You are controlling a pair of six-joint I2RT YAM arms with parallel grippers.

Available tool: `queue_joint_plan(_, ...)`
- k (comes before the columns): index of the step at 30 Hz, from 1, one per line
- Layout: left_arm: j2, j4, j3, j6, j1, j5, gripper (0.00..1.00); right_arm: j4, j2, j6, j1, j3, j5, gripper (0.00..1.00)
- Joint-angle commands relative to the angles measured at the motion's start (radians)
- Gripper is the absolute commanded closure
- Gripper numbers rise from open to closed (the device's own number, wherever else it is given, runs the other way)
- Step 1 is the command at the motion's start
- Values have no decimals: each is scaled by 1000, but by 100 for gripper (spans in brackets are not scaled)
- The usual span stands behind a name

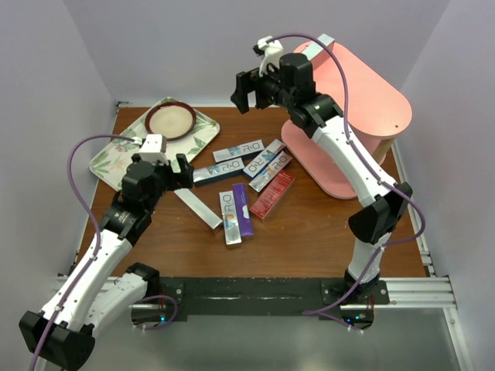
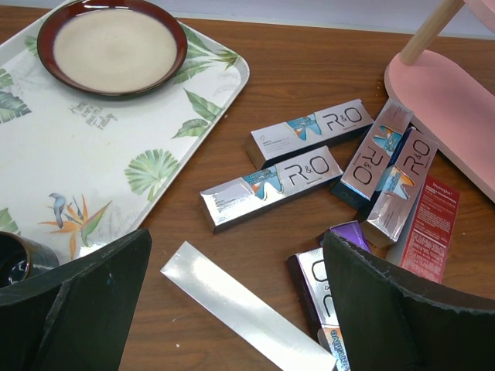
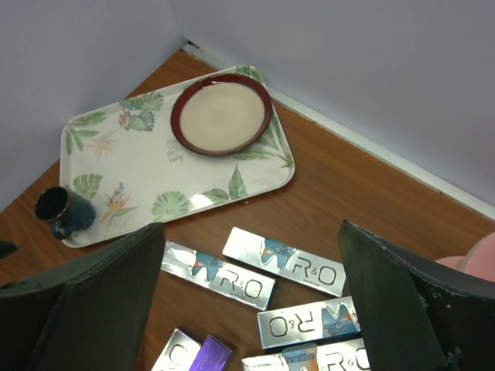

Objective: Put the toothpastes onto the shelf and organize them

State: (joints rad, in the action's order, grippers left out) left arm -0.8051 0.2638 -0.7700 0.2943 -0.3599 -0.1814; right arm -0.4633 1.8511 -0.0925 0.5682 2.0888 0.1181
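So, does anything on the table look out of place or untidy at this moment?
Yes. The toothpastes lie loose on the table at mixed angles, some overlapping, beside the shelf rather than on it. One silver box, at the pile's edge, shows no print. Nothing looks spilled.

Stuff you just couldn't make out in this one

In the left wrist view the shelf (image 2: 456,116) ran off the right edge, the tray (image 2: 93,162) off the left, and the mug (image 2: 9,263) mostly hid behind the left gripper (image 2: 236,263). From the right wrist, the lowest toothpastes (image 3: 309,362) were chopped by the bottom edge. Small print on the red box (image 2: 429,232) was unreadable.
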Motion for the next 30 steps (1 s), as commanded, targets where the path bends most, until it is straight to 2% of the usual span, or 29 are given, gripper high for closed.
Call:
queue_joint_plan(1,-2,-24,12,-6,10,7,2,21,-18,37,-2,62,-11,1)
queue_joint_plan(12,-3,-23,12,-7,12,3,2,84,7,65,-5,54,-178,1)
queue_joint_plan(30,-12,-18,11,-4,13,-4,2,88,39,86,-36,96,-232,1)
